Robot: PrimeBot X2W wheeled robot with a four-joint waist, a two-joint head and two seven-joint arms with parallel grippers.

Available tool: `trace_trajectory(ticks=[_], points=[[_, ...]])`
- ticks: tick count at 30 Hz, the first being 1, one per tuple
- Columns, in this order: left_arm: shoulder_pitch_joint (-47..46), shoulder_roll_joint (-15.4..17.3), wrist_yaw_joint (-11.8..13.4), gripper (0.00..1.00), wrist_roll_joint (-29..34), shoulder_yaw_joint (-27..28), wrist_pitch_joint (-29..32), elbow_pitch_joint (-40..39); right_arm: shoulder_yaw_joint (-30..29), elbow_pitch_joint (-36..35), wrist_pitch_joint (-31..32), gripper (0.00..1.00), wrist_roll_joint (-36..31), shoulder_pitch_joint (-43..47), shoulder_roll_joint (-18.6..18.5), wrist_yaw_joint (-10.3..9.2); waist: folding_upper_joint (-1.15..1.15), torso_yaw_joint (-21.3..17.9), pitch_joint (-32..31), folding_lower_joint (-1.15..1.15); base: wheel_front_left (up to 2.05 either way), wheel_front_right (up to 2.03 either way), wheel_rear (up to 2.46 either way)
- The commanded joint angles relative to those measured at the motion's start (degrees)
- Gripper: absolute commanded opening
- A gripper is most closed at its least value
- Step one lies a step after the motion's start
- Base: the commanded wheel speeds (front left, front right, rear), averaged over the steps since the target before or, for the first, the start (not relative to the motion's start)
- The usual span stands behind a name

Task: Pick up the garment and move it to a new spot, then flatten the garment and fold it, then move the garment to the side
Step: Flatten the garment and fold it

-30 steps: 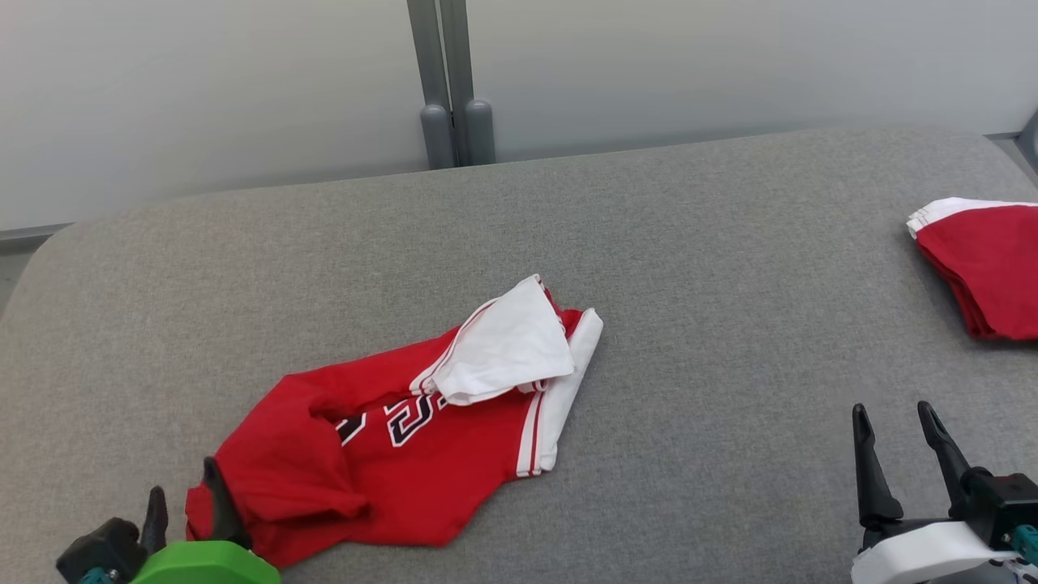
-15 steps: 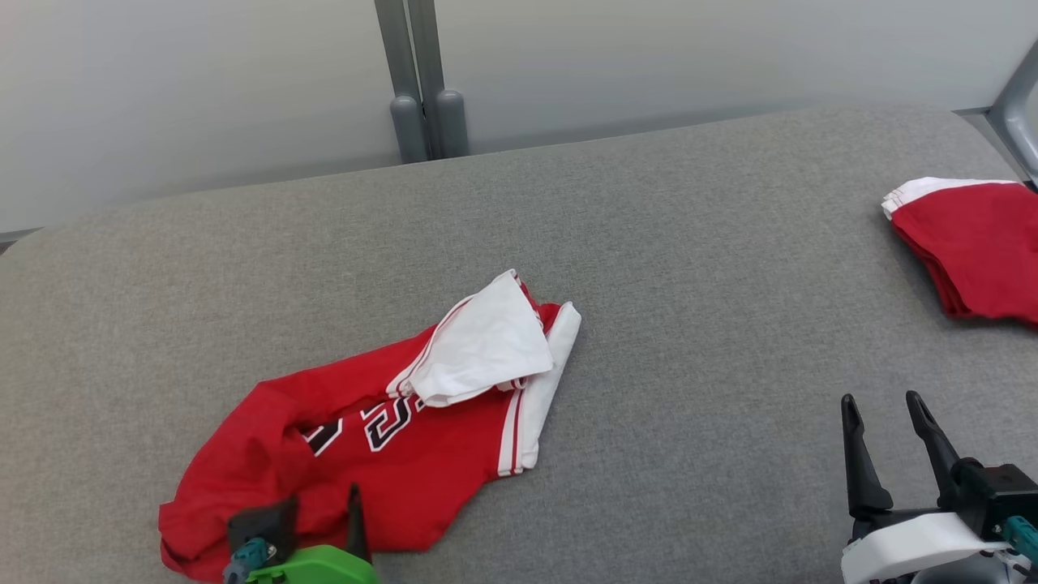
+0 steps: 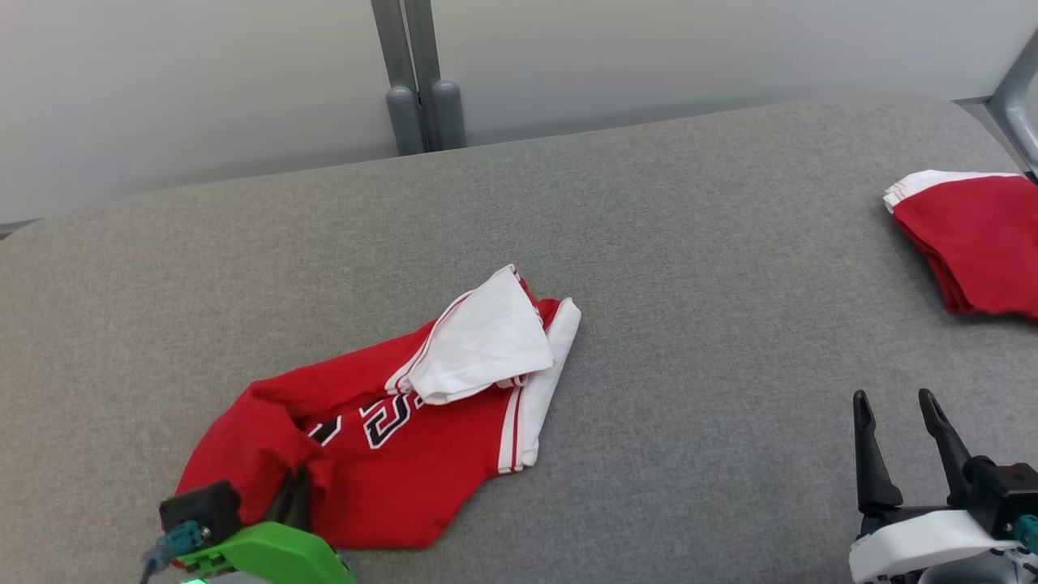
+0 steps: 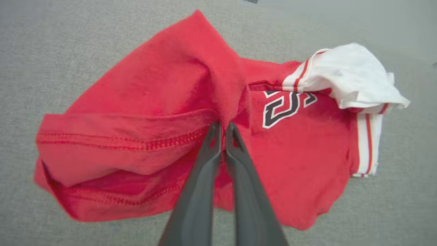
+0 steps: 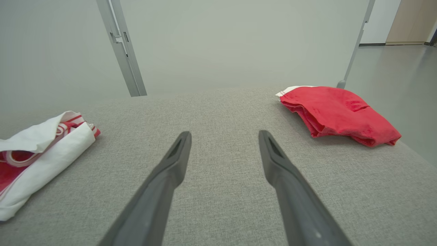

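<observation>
Pinching a fold of the red garment [image 4: 300,143]: our left end effector [image 4: 222,125]. Our right end effector [image 5: 223,135] spread, empty, over the counter [image 3: 689,243]; folded pile [image 3: 973,235] well apart.

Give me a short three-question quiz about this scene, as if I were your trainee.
1. True or false: the left tool is shut on a fold of the red jersey.
2. The right tool is: A) open and empty; B) holding the jersey; C) shut tight.
3. Fill in: the folded red pile lies on the grey surface, toward the robot's ____ side.
Key: 1 true; 2 A; 3 right.
</observation>
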Motion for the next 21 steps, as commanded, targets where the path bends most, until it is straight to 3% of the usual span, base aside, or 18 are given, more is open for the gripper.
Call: trace_trajectory(ticks=[1, 6, 8, 13, 21], points=[[1.18, 0.11, -0.43, 0.0, -1.2, 1.14, -0.38, -3.27, -0.26, -0.15, -0.17, 1.0, 0.22, -0.26, -0.04, 0.0, 0.0, 0.31, -0.12, 0.0, 0.0, 0.0, 0.0], [1.89, -0.82, -0.76, 0.0, -7.35, 6.34, -1.09, -16.0, -0.77, -0.49, -0.17, 1.0, 0.23, 0.38, 0.17, 0.0, 0.0, 1.31, 0.04, 0.0, 0.0, 0.0, 0.0], [1.24, 1.82, 0.9, 0.0, -5.51, 8.75, -1.06, -17.14, -0.66, -0.49, -0.17, 1.0, 0.19, 0.09, 0.23, 0.0, 0.0, 1.65, 0.25, 0.0, 0.0, 0.0, 0.0], [-1.86, 4.74, 4.02, 0.0, -3.21, 11.43, -0.21, -14.35, 0.26, -0.23, -0.17, 1.0, 0.1, -0.95, 0.21, 0.0, 0.0, 1.71, 0.71, 0.0, 0.0, 0.0, 0.0], [-5.18, 4.0, 1.26, 0.0, -6.46, 12.04, -0.42, -17.24, 0.06, -0.27, -0.17, 1.0, 0.36, -0.78, -0.22, 0.0, 0.0, 0.6, 1.0, 0.0, 0.0, 0.0, 0.0]])
